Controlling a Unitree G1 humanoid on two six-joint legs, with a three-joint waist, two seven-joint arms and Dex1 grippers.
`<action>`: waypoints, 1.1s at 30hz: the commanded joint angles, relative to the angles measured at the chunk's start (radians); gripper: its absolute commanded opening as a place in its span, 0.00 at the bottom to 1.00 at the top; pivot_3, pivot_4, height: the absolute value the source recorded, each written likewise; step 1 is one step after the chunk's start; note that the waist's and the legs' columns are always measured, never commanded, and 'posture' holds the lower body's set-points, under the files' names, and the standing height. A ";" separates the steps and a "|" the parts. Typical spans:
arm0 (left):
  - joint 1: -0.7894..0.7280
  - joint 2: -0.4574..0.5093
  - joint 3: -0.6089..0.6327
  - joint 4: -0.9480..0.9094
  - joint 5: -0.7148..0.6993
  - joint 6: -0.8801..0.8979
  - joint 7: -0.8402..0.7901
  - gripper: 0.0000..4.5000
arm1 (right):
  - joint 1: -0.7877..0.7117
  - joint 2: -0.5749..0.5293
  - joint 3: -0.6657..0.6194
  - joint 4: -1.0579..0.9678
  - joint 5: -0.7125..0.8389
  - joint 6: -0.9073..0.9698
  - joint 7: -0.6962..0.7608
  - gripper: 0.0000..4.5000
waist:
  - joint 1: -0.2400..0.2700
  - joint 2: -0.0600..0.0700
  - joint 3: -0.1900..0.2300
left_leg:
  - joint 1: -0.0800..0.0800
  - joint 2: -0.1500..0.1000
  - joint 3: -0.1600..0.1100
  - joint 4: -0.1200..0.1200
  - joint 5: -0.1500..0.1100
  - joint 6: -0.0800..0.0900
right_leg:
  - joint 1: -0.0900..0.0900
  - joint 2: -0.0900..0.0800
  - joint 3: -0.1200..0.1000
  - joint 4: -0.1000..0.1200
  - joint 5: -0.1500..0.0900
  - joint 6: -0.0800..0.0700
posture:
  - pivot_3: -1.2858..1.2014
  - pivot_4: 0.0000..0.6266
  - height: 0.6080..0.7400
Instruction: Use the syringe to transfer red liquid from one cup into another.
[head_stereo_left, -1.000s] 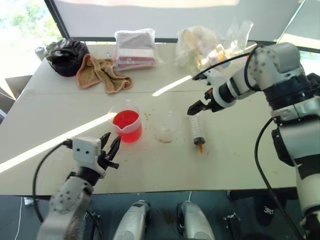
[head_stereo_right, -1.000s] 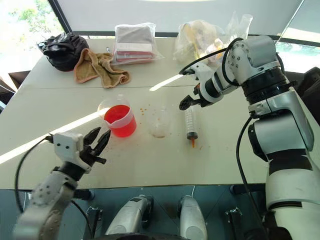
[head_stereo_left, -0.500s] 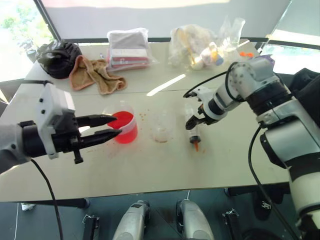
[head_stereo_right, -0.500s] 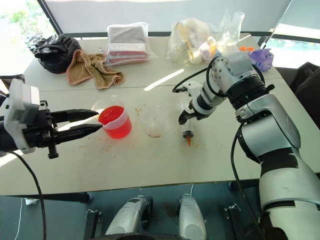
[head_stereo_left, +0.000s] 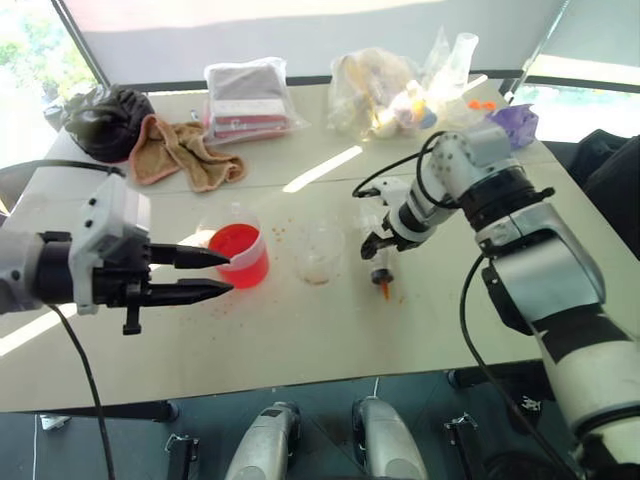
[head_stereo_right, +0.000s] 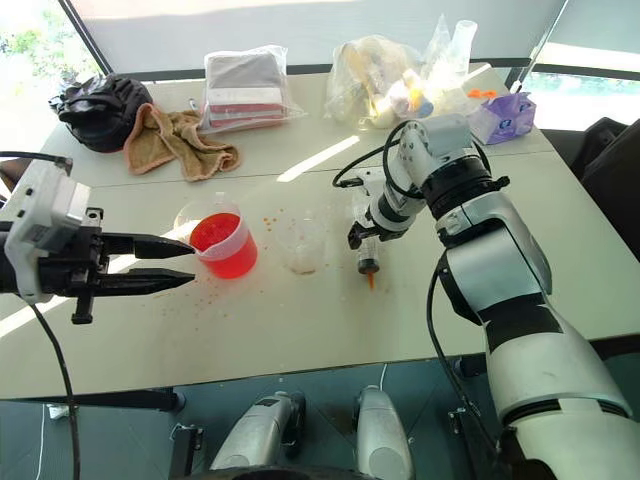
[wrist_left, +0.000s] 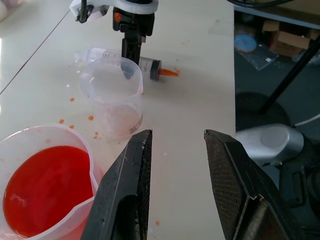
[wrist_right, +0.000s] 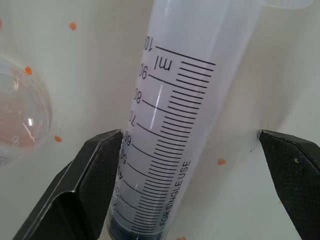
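The syringe (head_stereo_left: 381, 265) lies flat on the table, its orange tip (head_stereo_left: 385, 292) toward the near edge. My right gripper (head_stereo_left: 377, 244) points down over its barrel (wrist_right: 170, 135), open, one finger (wrist_right: 95, 170) close against the barrel and the other (wrist_right: 290, 165) standing apart. The spouted cup (head_stereo_left: 240, 256) holds the red liquid (wrist_left: 42, 185). The smaller clear cup (head_stereo_left: 318, 251) stands between it and the syringe. My left gripper (head_stereo_left: 222, 273) is level and open with nothing in it, its tips just left of the spouted cup.
Red drops dot the table (head_stereo_left: 330, 330) around the cups. At the far side lie a brown towel (head_stereo_left: 180, 150), a black bag (head_stereo_left: 100, 115), a bagged package (head_stereo_left: 245, 95), clear bags of items (head_stereo_left: 390, 85) and a purple pack (head_stereo_left: 512, 122).
My left arm rose from the table's near edge and turned level, pointing right at the spouted cup. My right gripper came down around the syringe's barrel. The camera has shifted.
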 joint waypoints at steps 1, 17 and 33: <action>-0.016 -0.009 0.008 -0.009 0.016 -0.015 0.001 0.38 | -0.031 0.031 -0.070 -0.001 -0.077 0.006 -0.007 0.79 | 0.000 0.000 0.000 | 0.000 0.000 0.000 0.000 0.000 0.000 | 0.000 0.000 0.000 0.000 0.000 0.000 | 0.52 0.24 0.97; 0.013 -0.053 0.065 -0.045 0.000 0.019 0.059 0.38 | -0.011 0.046 -0.146 -0.091 -0.322 -0.008 0.076 0.31 | -0.001 0.000 0.000 | 0.001 0.000 0.002 0.000 0.000 0.000 | 0.000 0.000 0.002 0.002 0.000 0.000 | 0.52 0.24 0.97; -0.206 0.024 -0.006 0.210 0.086 -0.016 -0.017 0.38 | -0.016 0.122 -0.466 -0.332 -0.336 -0.940 0.316 0.31 | -0.016 -0.001 0.000 | 0.005 0.003 0.005 -0.001 0.000 0.000 | 0.001 0.003 0.004 0.003 0.000 0.001 | 0.52 0.24 0.97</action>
